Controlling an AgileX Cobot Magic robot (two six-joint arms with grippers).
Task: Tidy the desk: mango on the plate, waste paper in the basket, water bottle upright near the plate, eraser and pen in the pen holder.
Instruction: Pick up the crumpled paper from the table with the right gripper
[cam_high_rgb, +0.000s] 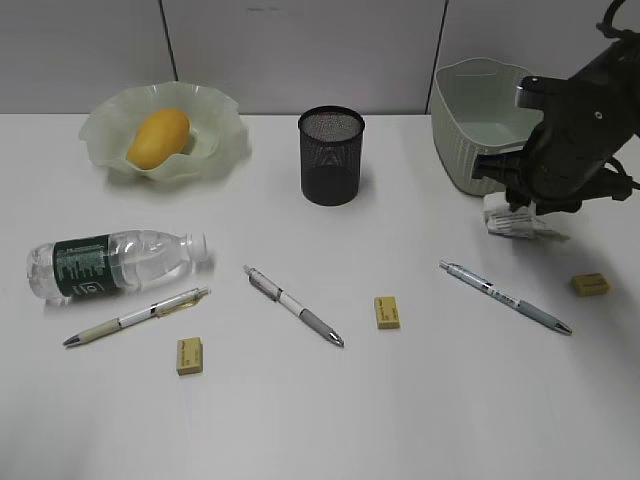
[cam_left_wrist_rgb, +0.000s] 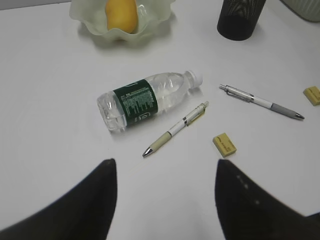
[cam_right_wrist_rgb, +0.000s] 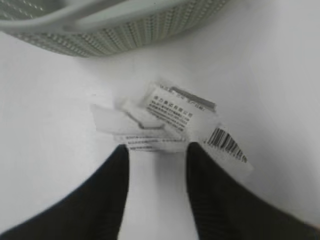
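Plainly, in the exterior view the smooth yellow-orange mango (cam_high_rgb: 157, 137) already lies in the pale green wavy-rimmed plate (cam_high_rgb: 215, 108) at ten o'clock on the plain white desk (cam_high_rgb: 320, 410). The clear plastic water bottle (cam_high_rgb: 115, 264) with its dark green label lies on its side at nine o'clock. The black wire-mesh pen holder (cam_high_rgb: 331, 156) stands at twelve, with three pens and three yellow erasers scattered in front of it. At two o'clock the right gripper (cam_high_rgb: 520, 205) is down over the crumpled white waste paper (cam_high_rgb: 512, 226), which rests on the desk just beside the pale green woven-pattern basket (cam_high_rgb: 470, 130).

From the left wrist, the left gripper (cam_left_wrist_rgb: 165, 195) hangs above the desk with its fingers spread wide and empty; the bottle lies at twelve o'clock from it, a cream-barrelled pen (cam_left_wrist_rgb: 176, 129) just beside it.

From the right wrist, the dark fingers (cam_right_wrist_rgb: 107, 195) stand partly apart with their tips at the paper's near edge. Whether they pinch it I cannot tell.

The paper step appears to be in hand. The next move likely calls for a firm grip on the wad, a lift clear of the basket's rim, then a release inside.
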